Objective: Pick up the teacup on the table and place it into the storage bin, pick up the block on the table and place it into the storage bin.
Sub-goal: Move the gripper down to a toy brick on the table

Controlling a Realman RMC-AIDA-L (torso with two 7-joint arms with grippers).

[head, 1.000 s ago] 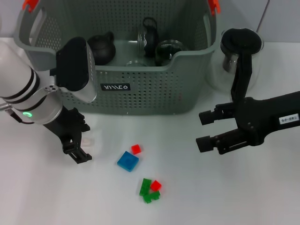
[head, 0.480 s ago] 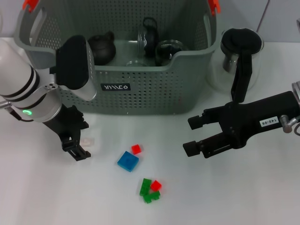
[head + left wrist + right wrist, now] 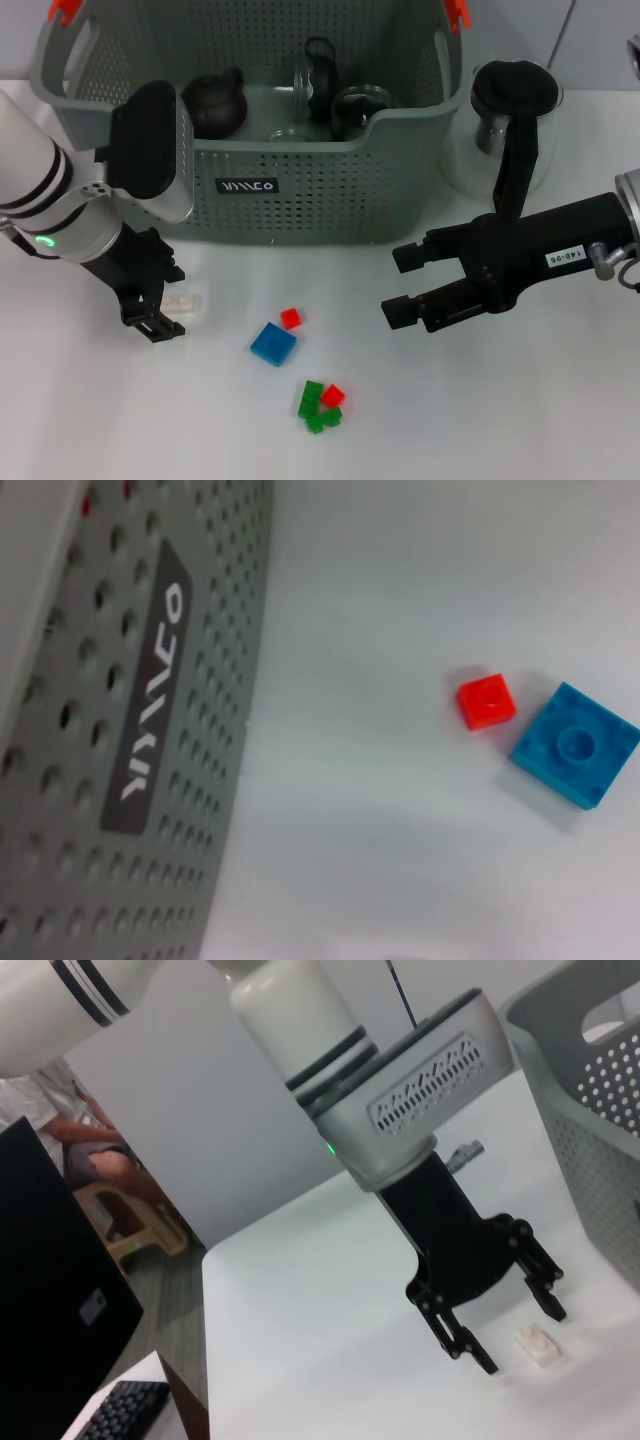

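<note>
Since a second ago my right gripper [image 3: 402,285] has slid across the table [image 3: 500,420] toward the blocks, and my left gripper [image 3: 158,311] has drifted slightly away from them, uncovering a small white block [image 3: 184,301] that now lies just beside its fingertips. My right fingers [image 3: 410,256] are spread apart with nothing between them. My left gripper hangs low over the table with its jaws parted and empty, as the right wrist view also shows [image 3: 500,1305], the white block [image 3: 537,1344] lying near its tips.

Taking the storage bin [image 3: 300,190] as my landmark: my left gripper is in front of its left front corner, and my right gripper is in front of its right front corner, well out from the wall. A blue block [image 3: 272,344] and a small red block [image 3: 291,318] lie in front of the bin's middle, close together; my left wrist view shows them just apart [image 3: 574,744] [image 3: 487,699], with the bin's perforated wall and label [image 3: 145,690] alongside. Farther out from the bin sits a cluster of green blocks [image 3: 315,405] touching another red block [image 3: 332,395]. Inside the bin are a dark teapot [image 3: 215,103] and glassware [image 3: 358,105]. A glass jug [image 3: 510,115] with a black lid stands just beside the bin's right wall.
</note>
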